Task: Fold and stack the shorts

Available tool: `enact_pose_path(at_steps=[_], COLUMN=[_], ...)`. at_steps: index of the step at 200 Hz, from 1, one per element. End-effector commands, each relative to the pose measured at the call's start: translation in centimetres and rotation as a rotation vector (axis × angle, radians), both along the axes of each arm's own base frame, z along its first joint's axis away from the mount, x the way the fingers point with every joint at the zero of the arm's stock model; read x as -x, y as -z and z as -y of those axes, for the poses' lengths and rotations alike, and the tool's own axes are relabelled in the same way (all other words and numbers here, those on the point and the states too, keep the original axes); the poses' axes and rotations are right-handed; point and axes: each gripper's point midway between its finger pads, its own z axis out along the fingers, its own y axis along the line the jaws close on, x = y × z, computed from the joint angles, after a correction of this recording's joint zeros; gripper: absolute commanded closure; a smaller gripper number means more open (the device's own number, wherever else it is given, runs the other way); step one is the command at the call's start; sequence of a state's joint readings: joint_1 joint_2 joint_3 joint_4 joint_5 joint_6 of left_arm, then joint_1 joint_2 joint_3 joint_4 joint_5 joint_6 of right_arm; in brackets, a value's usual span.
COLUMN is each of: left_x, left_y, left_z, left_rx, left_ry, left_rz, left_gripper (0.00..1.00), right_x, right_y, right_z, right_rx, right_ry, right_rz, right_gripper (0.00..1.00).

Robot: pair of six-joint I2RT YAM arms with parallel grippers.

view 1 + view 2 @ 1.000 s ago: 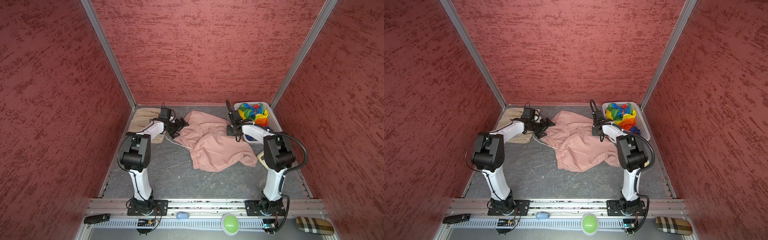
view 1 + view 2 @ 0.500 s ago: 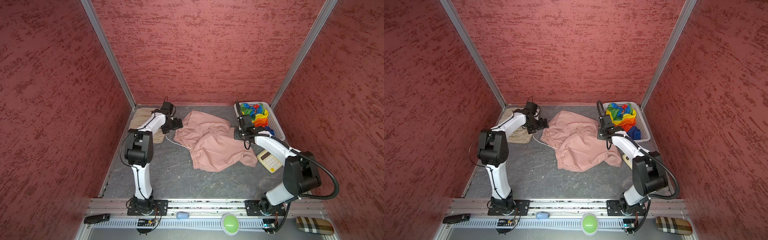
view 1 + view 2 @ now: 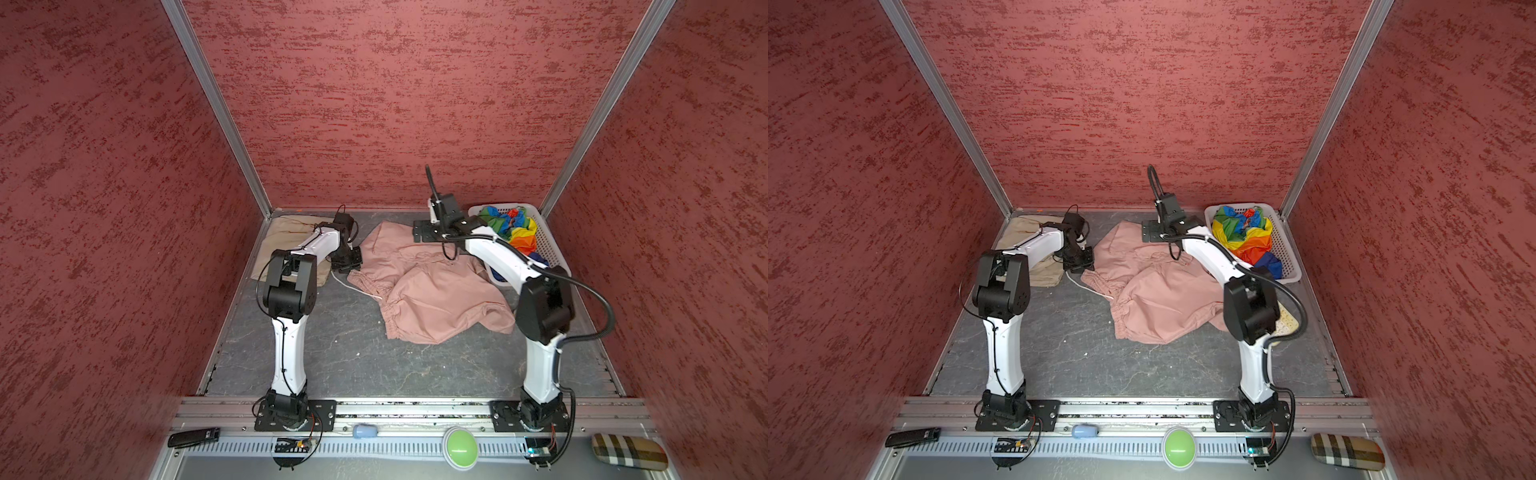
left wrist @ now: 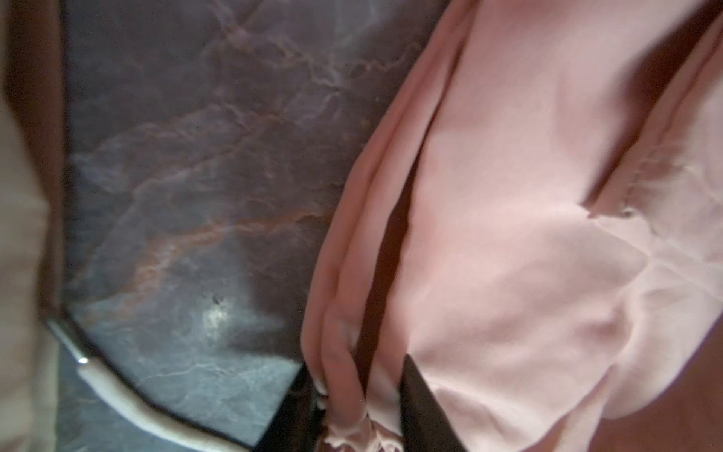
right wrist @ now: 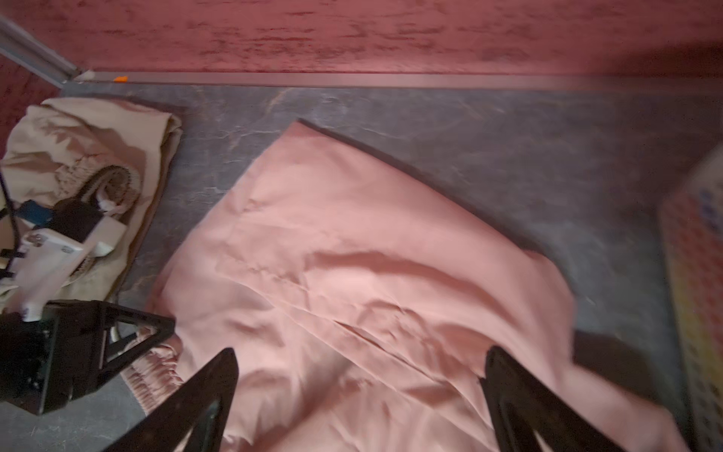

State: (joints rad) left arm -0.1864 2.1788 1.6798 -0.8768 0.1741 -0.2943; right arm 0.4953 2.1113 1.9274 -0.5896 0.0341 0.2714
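Note:
The dusty pink shorts (image 3: 432,291) (image 3: 1158,299) lie crumpled on the middle of the grey table. My left gripper (image 3: 351,266) (image 3: 1084,262) sits at their left edge. In the left wrist view it (image 4: 358,375) is closing on a bunched fold of the pink cloth by the gathered waist. My right gripper (image 3: 419,235) (image 5: 362,356) hovers open over the far end of the pink shorts, nothing between its fingers. The beige shorts (image 3: 286,237) (image 5: 90,148) lie folded at the back left. The rainbow-striped shorts (image 3: 515,228) (image 3: 1246,237) are heaped in the basket.
The white perforated basket (image 3: 548,245) stands at the back right against the wall. A calculator (image 3: 1287,324) lies partly hidden behind the right arm. A white drawstring (image 3: 353,286) trails from the pink waist. A green button (image 3: 460,442), a remote (image 3: 193,436) and a checked case (image 3: 629,451) sit on the front rail.
My left gripper is closing on the left edge of the pink shorts. My right gripper has opened and swung back and to the left.

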Motion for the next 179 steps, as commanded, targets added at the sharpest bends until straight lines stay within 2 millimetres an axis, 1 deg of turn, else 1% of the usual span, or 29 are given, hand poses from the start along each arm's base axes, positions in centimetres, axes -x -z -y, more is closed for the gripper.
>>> enact_pose_path(at_steps=[1, 3, 7, 8, 12, 14, 16, 18, 19, 28, 36, 45, 59, 77, 92, 128, 148, 179], left_x=[0.7, 0.7, 0.8, 0.8, 0.8, 0.8, 0.9, 0.9, 1.0, 1.1, 1.2, 1.3, 1.4, 1.4, 1.6, 1.8, 1.8, 1.7], left_y=[1.3, 1.3, 1.3, 1.3, 1.3, 1.3, 1.2, 1.2, 1.3, 1.2, 1.3, 1.2, 1.0, 0.5, 0.3, 0.0, -0.2, -0.4], left_z=[0.5, 0.6, 0.6, 0.6, 0.7, 0.6, 0.7, 0.7, 0.7, 0.7, 0.7, 0.7, 1.0, 1.4, 1.5, 1.9, 2.1, 2.1], left_rx=[0.018, 0.020, 0.021, 0.021, 0.022, 0.021, 0.021, 0.022, 0.021, 0.024, 0.025, 0.030, 0.040, 0.049, 0.051, 0.060, 0.062, 0.062], left_ry=[0.007, 0.007, 0.010, 0.011, 0.013, 0.013, 0.014, 0.015, 0.016, 0.017, 0.016, 0.016, 0.018, 0.025, 0.029, 0.034, 0.041, 0.042], left_rz=[-0.029, -0.028, -0.027, -0.027, -0.026, -0.026, -0.027, -0.027, -0.028, -0.027, -0.029, -0.026, -0.023, -0.017, -0.013, -0.010, -0.005, -0.001], left_gripper=[0.85, 0.86, 0.89, 0.89, 0.91, 0.91, 0.92, 0.93, 0.93, 0.97, 1.00, 1.00, 1.00, 1.00, 1.00, 1.00, 1.00, 1.00], right_x=[-0.3, -0.3, -0.6, -0.6, -0.9, -1.0, -1.1, -1.2, -1.3, -1.8, -2.2, -2.3, -2.4, -2.2, -2.2, -2.3, -2.6, -2.4], right_y=[2.6, 2.9, 3.0, 3.4, 3.4, 3.9, 3.8, 4.3, 3.9, 4.8, 5.6, 6.5, 7.8, 9.6, 10.4, 12.0, 12.8, 13.5], right_z=[-4.5, -4.8, -5.7, -5.8, -6.7, -6.9, -7.3, -7.6, -7.7, -9.1, -10.0, -10.9, -11.6, -12.2, -12.3, -11.9, -11.4, -12.6], right_rx=[0.092, 0.100, 0.105, 0.113, 0.120, 0.129, 0.133, 0.144, 0.141, 0.166, 0.177, 0.180, 0.191, 0.220, 0.239, 0.296, 0.320, 0.287], right_ry=[-0.124, -0.130, -0.144, -0.147, -0.159, -0.165, -0.169, -0.175, -0.176, -0.194, -0.208, -0.223, -0.223, -0.219, -0.211, -0.170, -0.142, -0.167], right_rz=[-0.037, -0.041, -0.034, -0.040, -0.031, -0.036, -0.028, -0.030, -0.021, -0.008, 0.005, 0.008, 0.017, 0.029, 0.032, 0.034, 0.038, 0.033], right_gripper=[0.01, 0.01, 0.01, 0.01, 0.01, 0.01, 0.01, 0.01, 0.01, 0.01, 0.02, 0.05, 0.10, 0.13, 0.15, 0.24, 0.33, 0.39])
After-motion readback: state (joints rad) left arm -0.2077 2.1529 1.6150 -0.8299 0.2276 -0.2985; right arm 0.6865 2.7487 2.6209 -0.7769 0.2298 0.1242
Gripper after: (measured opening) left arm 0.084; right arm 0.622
